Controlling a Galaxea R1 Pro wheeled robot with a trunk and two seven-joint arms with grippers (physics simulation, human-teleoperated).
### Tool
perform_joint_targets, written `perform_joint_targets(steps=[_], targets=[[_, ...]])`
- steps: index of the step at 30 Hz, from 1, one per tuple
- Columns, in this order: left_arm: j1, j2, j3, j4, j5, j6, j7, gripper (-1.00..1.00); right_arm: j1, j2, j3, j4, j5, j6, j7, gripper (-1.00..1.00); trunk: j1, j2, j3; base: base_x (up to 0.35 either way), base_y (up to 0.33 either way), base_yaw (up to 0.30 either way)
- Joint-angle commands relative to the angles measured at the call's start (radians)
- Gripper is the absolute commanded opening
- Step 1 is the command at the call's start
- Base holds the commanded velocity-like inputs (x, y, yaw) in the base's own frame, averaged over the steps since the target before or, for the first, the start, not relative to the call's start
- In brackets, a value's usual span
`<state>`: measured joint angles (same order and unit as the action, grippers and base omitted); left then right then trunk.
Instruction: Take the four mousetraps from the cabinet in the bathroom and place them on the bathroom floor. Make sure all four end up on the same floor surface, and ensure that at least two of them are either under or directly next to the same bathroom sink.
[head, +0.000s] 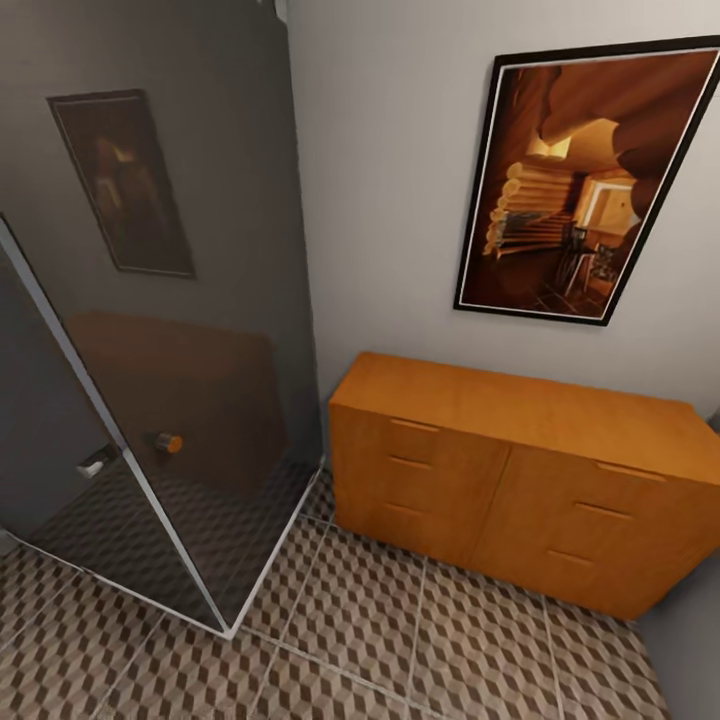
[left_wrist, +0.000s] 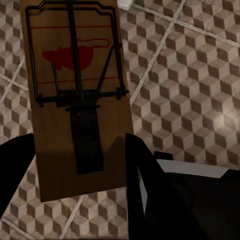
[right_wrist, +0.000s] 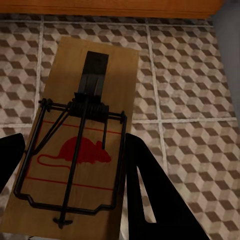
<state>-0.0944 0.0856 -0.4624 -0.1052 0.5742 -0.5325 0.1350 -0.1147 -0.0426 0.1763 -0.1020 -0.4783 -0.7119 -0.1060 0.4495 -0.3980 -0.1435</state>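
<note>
Against the pale wall, on large cube-patterned brown, beige and white floor tiles: a long orange-brown wooden cabinet with smooth flat top and stacked slot-handled drawers, all closed. Between the dark fingers of the left pincer: a flat tan wooden mousetrap with dark wire frame and red mouse print, above the tiles. Likewise between the fingers of the right pincer: a second such mousetrap, near the cabinet's base.
</note>
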Motion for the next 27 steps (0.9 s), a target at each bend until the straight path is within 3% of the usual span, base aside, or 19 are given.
perform_joint_targets(steps=[1, 27], targets=[[-0.001, 0.000, -0.009, -0.001, -0.001, -0.001, 0.009, -1.00, 0.000, 0.000, 0.009, -0.001, -0.002, -0.001, -0.009, -1.00, 0.001, -0.002, -0.002, 0.000, 0.000, 0.253], [-0.001, 0.000, -0.009, 0.001, -0.001, 0.000, 0.009, -1.00, 0.000, 0.001, 0.009, -0.001, -0.001, -0.001, -0.009, -1.00, 0.001, -0.002, -0.002, 0.000, 0.000, 0.244]])
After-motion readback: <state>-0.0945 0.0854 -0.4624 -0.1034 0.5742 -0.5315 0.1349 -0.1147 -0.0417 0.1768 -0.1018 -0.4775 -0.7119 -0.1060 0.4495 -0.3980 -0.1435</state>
